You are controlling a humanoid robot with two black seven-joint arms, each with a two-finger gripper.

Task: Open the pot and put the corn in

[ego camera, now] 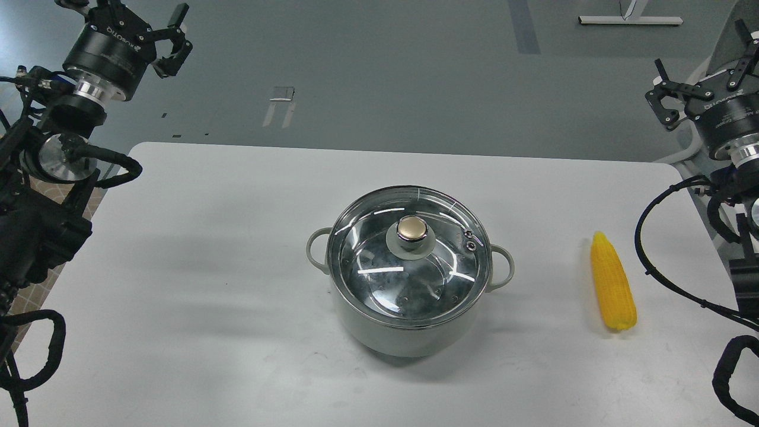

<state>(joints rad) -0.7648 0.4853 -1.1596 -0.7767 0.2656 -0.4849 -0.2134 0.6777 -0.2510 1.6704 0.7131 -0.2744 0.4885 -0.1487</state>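
The pale grey-green pot stands in the middle of the white table, with its two loop handles out to the sides. A glass lid with a gold knob sits closed on it. The yellow corn lies on the table to the pot's right, pointed end away from me. My left gripper is open and empty, raised beyond the table's far left corner. My right gripper is open and empty, raised beyond the table's far right corner, well behind the corn.
Black cables loop beside both arms at the table's left and right edges. Grey floor lies beyond the table's far edge, with a white stand base at the back right.
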